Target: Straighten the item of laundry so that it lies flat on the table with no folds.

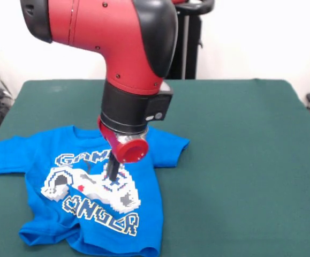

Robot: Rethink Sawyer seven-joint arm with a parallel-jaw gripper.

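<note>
Front view only here, and the red and black Sawyer arm (128,53) drops in from twelve o'clock, its bulky wrist filling the upper middle of the shot. Down below it, the gripper (112,172) reaches the blue T-shirt (90,187), coming down right on the printed chest, at the upper right part of the white-grey game-controller print (90,187), just under the top line of white block lettering (77,159). The fingers read as one dark narrow stem from this angle, so I cannot tell whether they are apart, together or pinching cloth. The shirt itself sits at about eight o'clock on the green table (240,160), close to the near edge, front side up. One sleeve (10,155) spreads out flat toward nine o'clock; the other sleeve (168,147) pokes out toward three o'clock, just past the wrist. The collar end lies under the arm, toward twelve. The hem (53,235) is the messy part: bunched and rumpled at around seven o'clock, with folds running along the bottom edge. The shirt's body spreads out on every side of the fingertips, most of it toward six and nine o'clock.
</note>
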